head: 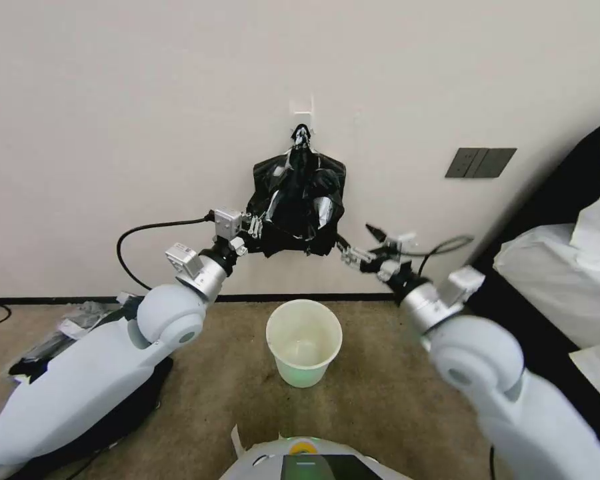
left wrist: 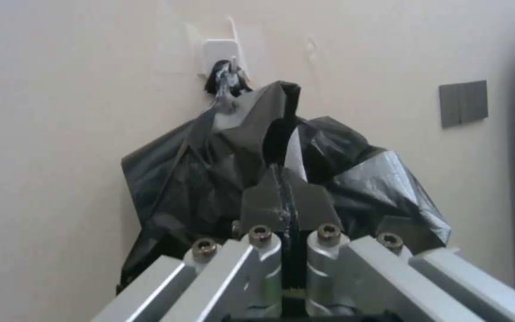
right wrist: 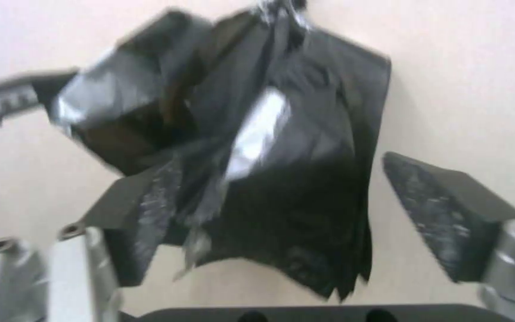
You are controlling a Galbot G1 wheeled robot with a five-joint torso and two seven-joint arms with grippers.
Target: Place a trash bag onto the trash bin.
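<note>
A bunch of black plastic hangs by a grey-white knot from a wall hook (head: 302, 107). Its front layer is the trash bag (head: 300, 200), glossy with silvery folds. My left gripper (head: 255, 227) is shut on a fold of the bag (left wrist: 278, 134) at the bunch's left side; in the left wrist view its gripper (left wrist: 281, 201) has fingers pressed together with plastic rising between them. My right gripper (head: 359, 243) is open at the bunch's lower right corner. In the right wrist view that gripper (right wrist: 293, 210) has fingers spread on either side of the bag's (right wrist: 293, 147) lower part. The white trash bin (head: 304, 340) stands on the carpet below.
A dark switch plate (head: 480, 162) sits on the wall to the right. A bed with white bedding (head: 567, 267) fills the right side. Loose plastic and clutter (head: 80, 320) lie on the floor at left by the baseboard.
</note>
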